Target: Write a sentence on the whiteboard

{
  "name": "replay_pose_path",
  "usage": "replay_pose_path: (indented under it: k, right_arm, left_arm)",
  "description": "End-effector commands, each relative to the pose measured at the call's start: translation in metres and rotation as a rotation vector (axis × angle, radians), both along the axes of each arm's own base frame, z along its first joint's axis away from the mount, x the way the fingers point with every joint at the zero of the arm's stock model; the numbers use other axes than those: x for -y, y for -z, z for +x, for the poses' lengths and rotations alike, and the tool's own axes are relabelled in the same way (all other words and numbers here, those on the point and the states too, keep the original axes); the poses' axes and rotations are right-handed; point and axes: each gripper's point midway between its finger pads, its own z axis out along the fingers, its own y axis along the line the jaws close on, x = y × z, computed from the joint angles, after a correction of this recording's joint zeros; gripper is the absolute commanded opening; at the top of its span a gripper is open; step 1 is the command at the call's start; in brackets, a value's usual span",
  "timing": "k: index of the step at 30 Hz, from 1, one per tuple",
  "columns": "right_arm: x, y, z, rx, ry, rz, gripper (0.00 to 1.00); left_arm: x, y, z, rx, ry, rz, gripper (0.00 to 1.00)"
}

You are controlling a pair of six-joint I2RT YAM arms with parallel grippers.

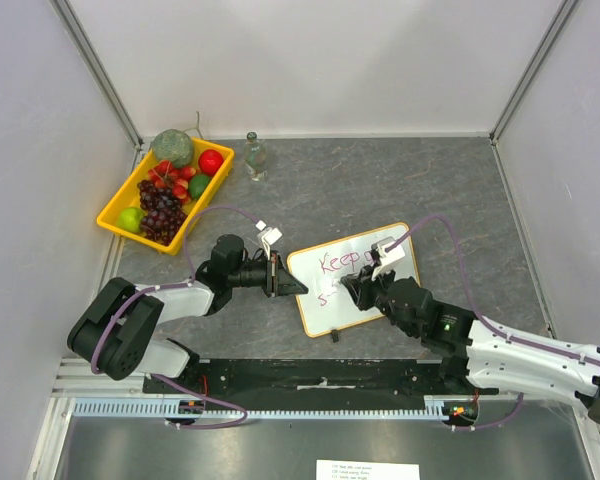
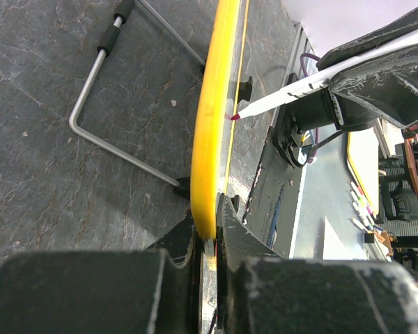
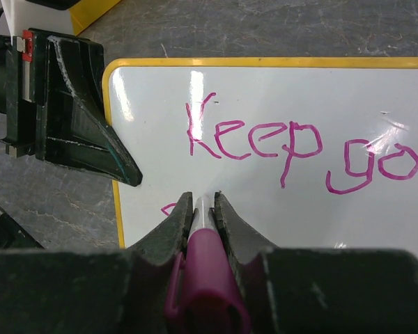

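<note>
The whiteboard (image 1: 325, 303), white with a yellow frame, lies mid-table with "Keep go" (image 3: 265, 139) written in pink along its top. A short pink stroke (image 3: 167, 208) starts a second line below it. My left gripper (image 1: 280, 275) is shut on the board's left edge; in the left wrist view the yellow frame (image 2: 212, 125) sits edge-on between the jaws of the left gripper (image 2: 207, 216). My right gripper (image 3: 202, 202) is shut on a pink-capped marker (image 3: 209, 278). The marker's tip (image 2: 233, 117) is at the board's surface by the second line.
A yellow tray (image 1: 115, 215) of fruit stands at the back left, with a small glass bottle (image 1: 255, 157) beside it. A bent metal wire (image 2: 97, 90) stand is fixed to the back of the board. Walls close in on three sides.
</note>
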Motion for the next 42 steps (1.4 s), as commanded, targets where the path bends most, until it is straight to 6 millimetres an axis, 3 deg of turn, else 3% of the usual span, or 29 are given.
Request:
replay_pose_path:
  k: [1, 19, 42]
  right_arm:
    - [0.002, -0.003, 0.003, 0.015, 0.024, 0.033, 0.0]
    - [0.011, 0.036, -0.011, -0.065, -0.006, -0.028, 0.0]
    - [0.02, 0.055, -0.018, -0.098, -0.018, -0.082, 0.0]
  left_arm:
    - [-0.013, 0.033, 0.009, 0.047, -0.057, 0.132, 0.02]
    - [-0.013, 0.033, 0.009, 0.048, -0.06, 0.132, 0.02]
    - [-0.013, 0.033, 0.01, 0.046, -0.059, 0.132, 0.02]
